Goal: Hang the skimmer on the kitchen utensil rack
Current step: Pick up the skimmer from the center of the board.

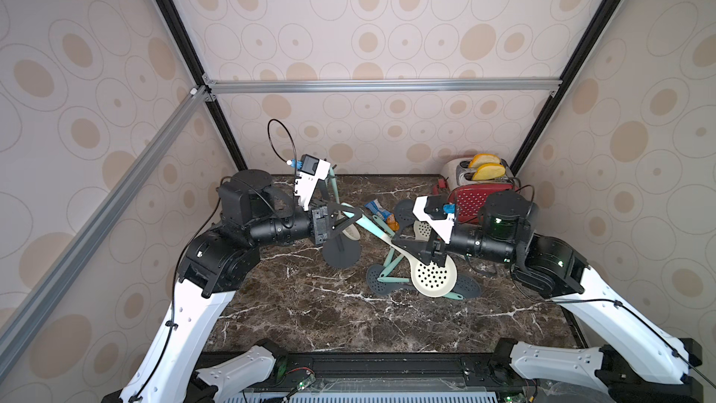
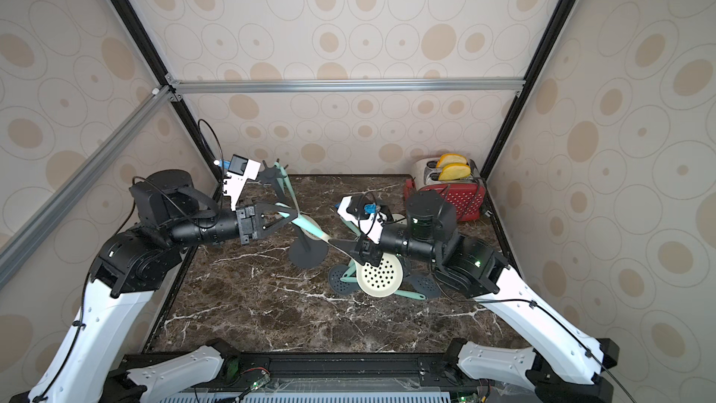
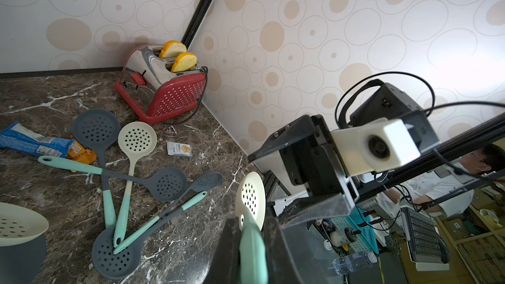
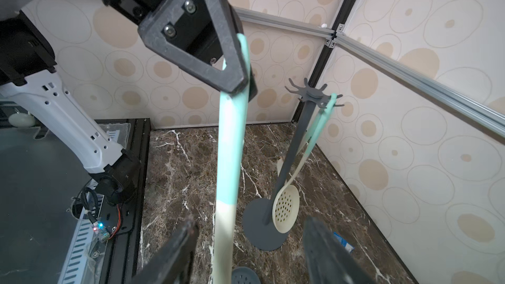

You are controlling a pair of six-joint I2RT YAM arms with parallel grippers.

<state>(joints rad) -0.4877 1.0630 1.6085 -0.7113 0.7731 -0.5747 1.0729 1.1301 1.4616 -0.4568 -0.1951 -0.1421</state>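
Rack (image 1: 341, 253), skimmer pile (image 1: 374, 277) crowding mid-table; near marble (image 1: 310, 315) open
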